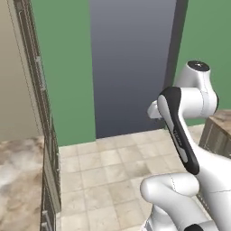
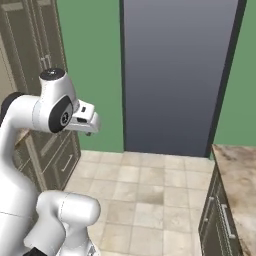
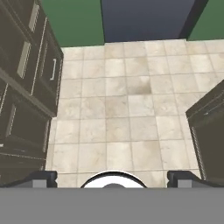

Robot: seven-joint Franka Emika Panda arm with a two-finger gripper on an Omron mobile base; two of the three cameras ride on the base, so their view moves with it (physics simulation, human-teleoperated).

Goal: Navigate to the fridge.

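While the base stands on the tiled floor (image 3: 122, 109) between dark cabinets (image 3: 26, 87) at its left and a stone-topped counter (image 2: 240, 175) at its right, the blue-grey tall panel (image 2: 172, 75) ahead bears no handles, so no fridge can be placed from these views. Gripper (image 3: 113, 177): fingertips (image 3: 43, 178) set wide apart, nothing between them. Risks: taking the panel for the fridge, or clipping the counter's edge or cabinet fronts when turning in this narrow aisle.

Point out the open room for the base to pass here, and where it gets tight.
The tiled floor lies bare from the base up to the blue-grey tall panel on the green wall. It is hemmed by dark cabinets on the left and the marble-topped counter on the right; those edges are tight.
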